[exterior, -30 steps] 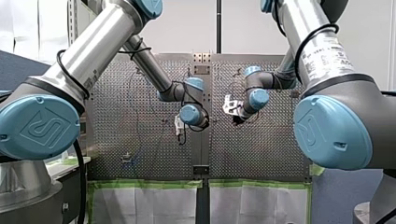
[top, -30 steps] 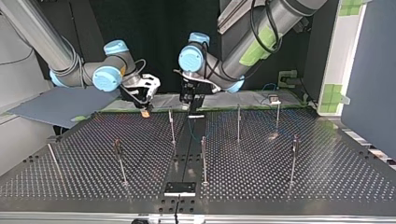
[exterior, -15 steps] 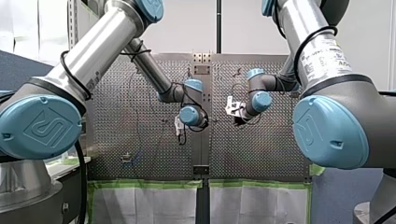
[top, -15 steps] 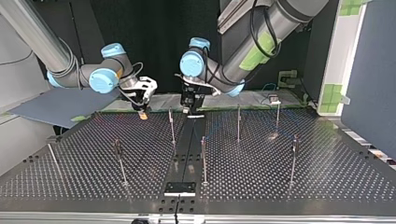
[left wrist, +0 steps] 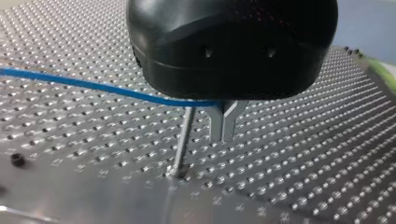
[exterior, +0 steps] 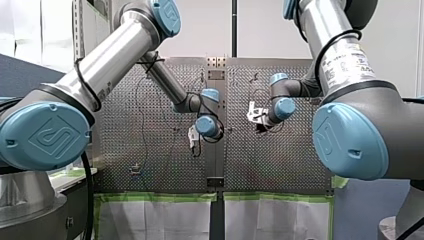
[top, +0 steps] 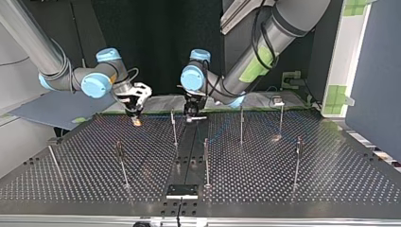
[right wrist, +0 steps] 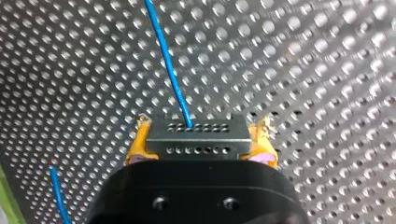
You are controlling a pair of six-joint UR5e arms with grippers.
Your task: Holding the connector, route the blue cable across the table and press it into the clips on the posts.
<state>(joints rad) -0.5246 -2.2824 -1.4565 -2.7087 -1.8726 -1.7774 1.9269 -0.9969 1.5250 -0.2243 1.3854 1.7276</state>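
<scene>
Left fingers (left wrist: pixel 216 128): metal, with the tips pressed together in a Y under the black gripper body. The blue cable (left wrist: pixel 93 86) comes in from the side and ends at the fork of the Y, where it is caught. A thin post (left wrist: pixel 183 140) stands upright just beside them in the perforated counter (left wrist: pixel 303 154). The cable crosses the post's top, but it cannot be told whether it sits in a clip.

Right fingers (right wrist: pixel 138 144): the yellow pads are clamped on both sides of the connector (right wrist: pixel 196 137), a dark block with rows of small holes. The blue cable leaves the connector's top face and runs ahead above the counter. A second stretch of blue cable shows off to one side, near the gripper body.

In the top view the right arm (top: pixel 94 85) comes in at the left, with its fingers low over the counter's far edge. The left arm (top: pixel 222 87) comes in at the right, and its fingers are near the middle by the far centre post. The two sets of fingers are well apart. More posts (top: pixel 241 124) stand upright across the counter.
</scene>
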